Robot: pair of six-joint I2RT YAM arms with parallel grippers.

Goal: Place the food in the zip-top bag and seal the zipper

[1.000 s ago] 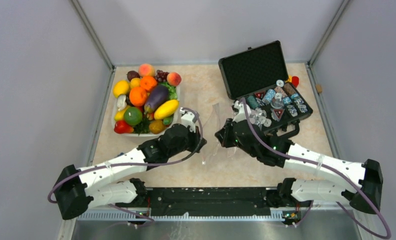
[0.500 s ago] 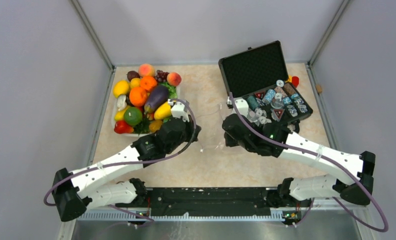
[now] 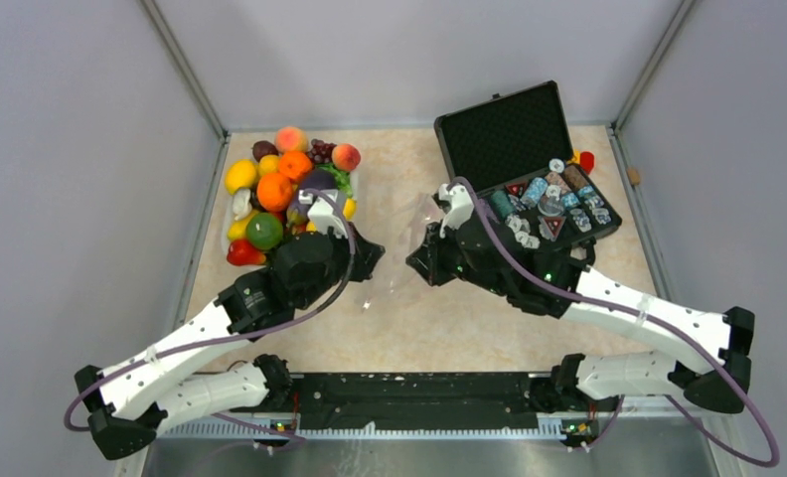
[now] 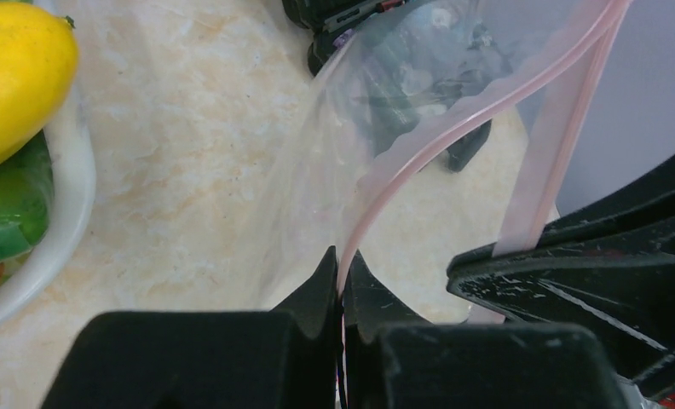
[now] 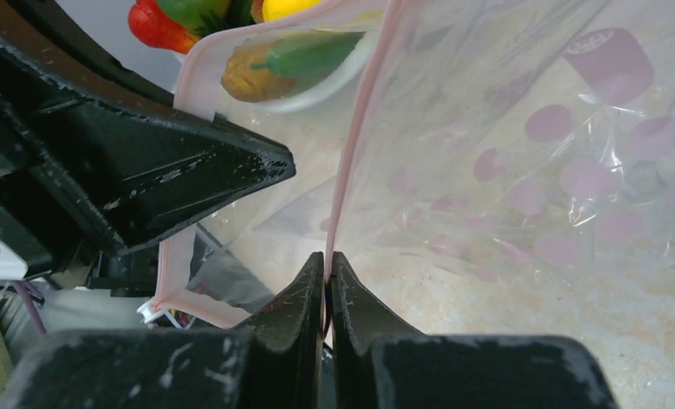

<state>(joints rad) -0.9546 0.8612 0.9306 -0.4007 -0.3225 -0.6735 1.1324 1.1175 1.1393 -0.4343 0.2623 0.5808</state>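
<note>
Clear zip-top bag (image 3: 397, 270) between left pincer (image 3: 367, 257) and right pincer (image 3: 420, 263), near black case (image 3: 507, 136).

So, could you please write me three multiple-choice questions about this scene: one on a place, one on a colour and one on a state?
1. Where on the table does the white basin stand?
A) far left
B) far right
C) middle

2. What colour is the zipper of the clear bag?
A) blue
B) pale pink
C) green

3. How is the left gripper?
A) wide open
B) shut on nothing
C) shut on the zipper

Answers:
1 A: the top view shows it at the far-left side.
2 B: both wrist views show a pink strip.
3 C: its jaws pinch the strip.
</note>
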